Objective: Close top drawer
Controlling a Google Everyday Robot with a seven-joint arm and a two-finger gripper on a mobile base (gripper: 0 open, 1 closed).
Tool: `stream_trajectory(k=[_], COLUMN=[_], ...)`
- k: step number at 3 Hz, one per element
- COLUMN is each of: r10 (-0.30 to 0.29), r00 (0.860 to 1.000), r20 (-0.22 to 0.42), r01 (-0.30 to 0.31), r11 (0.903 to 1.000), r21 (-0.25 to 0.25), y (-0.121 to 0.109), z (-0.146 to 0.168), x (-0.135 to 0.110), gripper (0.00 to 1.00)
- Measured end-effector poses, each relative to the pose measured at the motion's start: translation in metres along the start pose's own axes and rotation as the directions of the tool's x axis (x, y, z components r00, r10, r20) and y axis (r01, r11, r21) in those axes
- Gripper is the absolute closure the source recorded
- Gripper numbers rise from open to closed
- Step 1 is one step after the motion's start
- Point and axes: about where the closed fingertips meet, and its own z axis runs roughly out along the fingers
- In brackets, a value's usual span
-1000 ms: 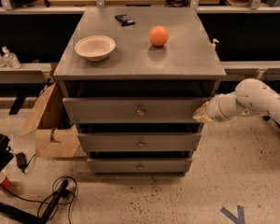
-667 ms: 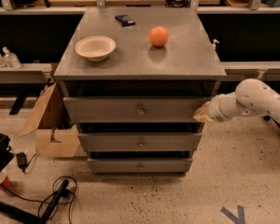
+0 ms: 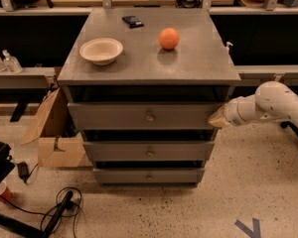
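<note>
Three grey drawers face me in a stack, and past the tangle of cables (image 3: 59, 212) on the near floor the bottom drawer (image 3: 124, 175) and the middle drawer (image 3: 119, 151) sit set back. Above them the top drawer (image 3: 114, 115), the widest and tallest-fronted, juts nearer than both, its small knob (image 3: 149, 117) at the centre and a dark gap between its front and the bench (image 3: 198, 58) top. I judge from this that the task is not yet done: the drawer looks partly out. My tool (image 3: 218, 118) is at the right end of that front, against it or just beside it; I cannot tell how far open it is, and I see nothing held in it. What I think is left is a push away from the viewer until the front lines up with the carcass. The drawer's inside is hidden under the bench top, so I cannot say what it holds. To the left on the floor a cardboard box (image 3: 52, 133) leans open beside the stack, its contents out of sight. On the bench top stands a pale bowl (image 3: 101, 50), which looks empty, to the left. An orange (image 3: 169, 38) lies right of it and a little farther, well apart from the bowl, and a small dark flat object (image 3: 132, 21) lies farthest.
</note>
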Motion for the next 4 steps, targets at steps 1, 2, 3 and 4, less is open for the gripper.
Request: stream_trajectory(k=[1,2,3,4], r10=[-0.010,-0.074,-0.179,-0.286], r00=[1.000,0.996,0.975,0.934], r20=[0.001,-0.047,-0.133,-0.215], r01=[0.010,0.076,0.185,0.301], r11=[0.9999,0.9965,0.9823,0.9527], r21=[0.014,0.036,0.031,0.040], y=[0.018,0.055,0.088,0.095], z=[-0.030,-0.088,-0.144,-0.218], x=[0.000,-0.010,-0.017,-0.032], gripper=[1.00,1.00,1.00,1.00])
